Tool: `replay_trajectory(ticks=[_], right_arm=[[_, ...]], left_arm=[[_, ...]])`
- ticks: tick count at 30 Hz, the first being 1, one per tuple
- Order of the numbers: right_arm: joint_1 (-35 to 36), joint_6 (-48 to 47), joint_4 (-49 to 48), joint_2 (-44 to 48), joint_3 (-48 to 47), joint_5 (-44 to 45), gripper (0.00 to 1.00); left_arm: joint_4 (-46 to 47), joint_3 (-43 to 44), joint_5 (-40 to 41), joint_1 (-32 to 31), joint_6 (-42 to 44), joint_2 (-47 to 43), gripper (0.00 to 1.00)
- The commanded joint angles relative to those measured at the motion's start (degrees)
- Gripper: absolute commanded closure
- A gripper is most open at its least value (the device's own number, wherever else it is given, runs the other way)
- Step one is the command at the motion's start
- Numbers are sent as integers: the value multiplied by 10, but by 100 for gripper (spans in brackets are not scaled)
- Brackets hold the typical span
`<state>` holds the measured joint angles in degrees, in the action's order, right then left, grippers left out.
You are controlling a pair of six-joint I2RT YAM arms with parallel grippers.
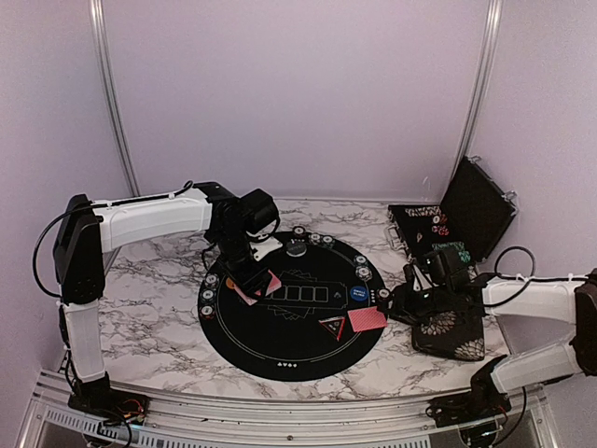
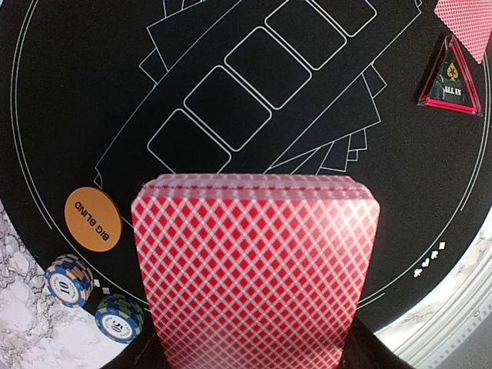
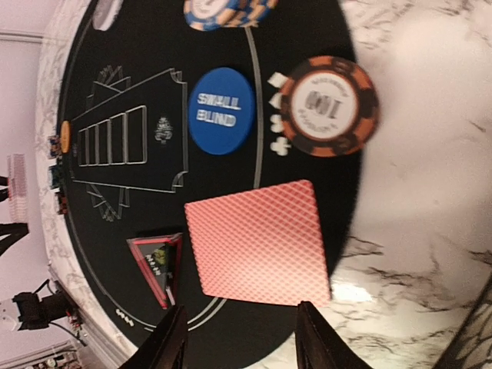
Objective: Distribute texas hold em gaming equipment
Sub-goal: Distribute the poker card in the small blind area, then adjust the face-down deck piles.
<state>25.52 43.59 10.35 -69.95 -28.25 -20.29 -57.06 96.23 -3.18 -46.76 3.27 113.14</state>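
Observation:
My left gripper (image 1: 250,278) is shut on a red-backed deck of playing cards (image 2: 254,269), held over the left side of the round black mat (image 1: 280,347). Below it lie the orange big blind button (image 2: 92,219) and two chip stacks (image 2: 68,280). A single card (image 3: 261,242) lies face down at the mat's right edge, partly over the marble. My right gripper (image 3: 240,346) stands open just behind it, touching nothing. Beside the card are the black triangle marker (image 3: 157,265), the blue small blind button (image 3: 221,110) and an orange-and-black chip stack (image 3: 329,105).
Several more chip stacks (image 1: 315,237) ring the mat's far and left rims. An open black case (image 1: 466,210) with chips stands at the back right. A black floral-patterned pouch (image 1: 452,334) lies under my right arm. Marble table (image 1: 149,289) surrounds the mat.

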Motion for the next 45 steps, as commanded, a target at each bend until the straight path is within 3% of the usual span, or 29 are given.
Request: replay_trajectory(ticks=[1, 7, 14, 29, 45], right_arm=[[8, 17, -86, -9, -28, -74, 53], [23, 59, -223, -80, -69, -155, 49], [67, 94, -318, -195, -143, -194, 46], [137, 144, -416, -370, -274, -245, 36], [165, 169, -445, -446, -338, -258, 31]], left_arm=[[8, -3, -12, 3, 2, -25, 55], [9, -9, -19, 2, -3, -33, 55], [10, -16, -18, 2, -7, -44, 55], [9, -25, -24, -1, -9, -62, 55], [9, -27, -24, -1, -6, -68, 55]])
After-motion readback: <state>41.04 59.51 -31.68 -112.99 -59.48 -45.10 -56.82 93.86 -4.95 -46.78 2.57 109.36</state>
